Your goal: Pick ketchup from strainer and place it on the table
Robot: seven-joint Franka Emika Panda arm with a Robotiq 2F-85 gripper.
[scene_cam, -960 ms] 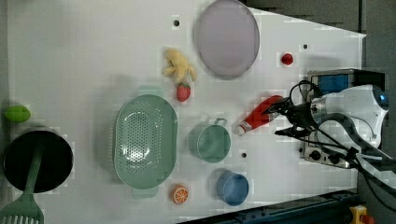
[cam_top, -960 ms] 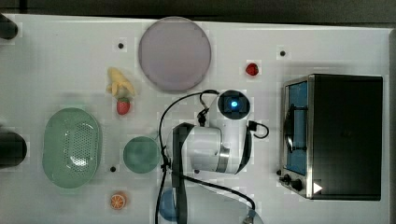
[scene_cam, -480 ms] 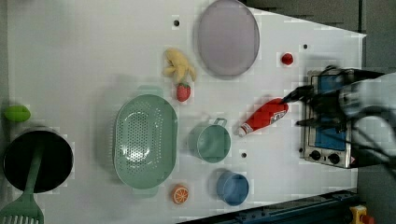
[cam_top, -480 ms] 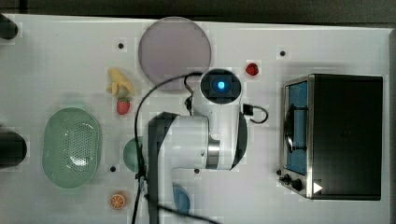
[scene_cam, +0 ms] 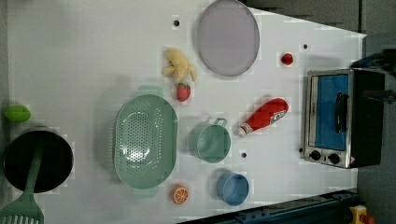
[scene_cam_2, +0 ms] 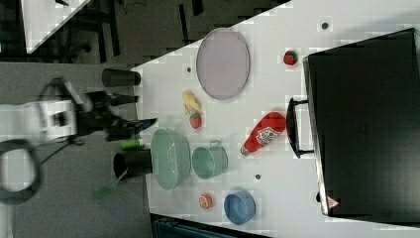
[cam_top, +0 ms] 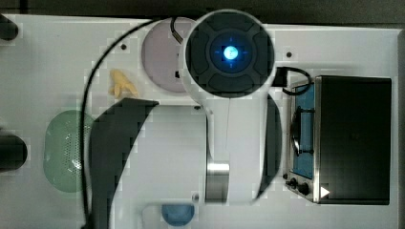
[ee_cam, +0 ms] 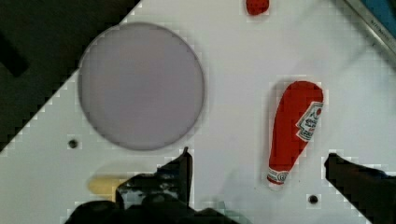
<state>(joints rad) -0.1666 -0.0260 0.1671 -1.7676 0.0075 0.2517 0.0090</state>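
One ketchup (scene_cam: 263, 116) bottle lies flat on the tabletop (scene_cam: 93, 56), between the green cup (scene_cam: 213, 143) and the oven (scene_cam: 341, 116), clear of the empty strainer (scene_cam: 145, 141). Withdrawal should go straight up, it seems, and the claw (ee_cam: 257, 175) hangs wide open, holding nothing.

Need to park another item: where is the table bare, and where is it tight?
In the left view, the table lies bare left of the banana and above the strainer. Another patch sits between ketchup, plate and oven. Crowded: around the cup, bowl and orange.
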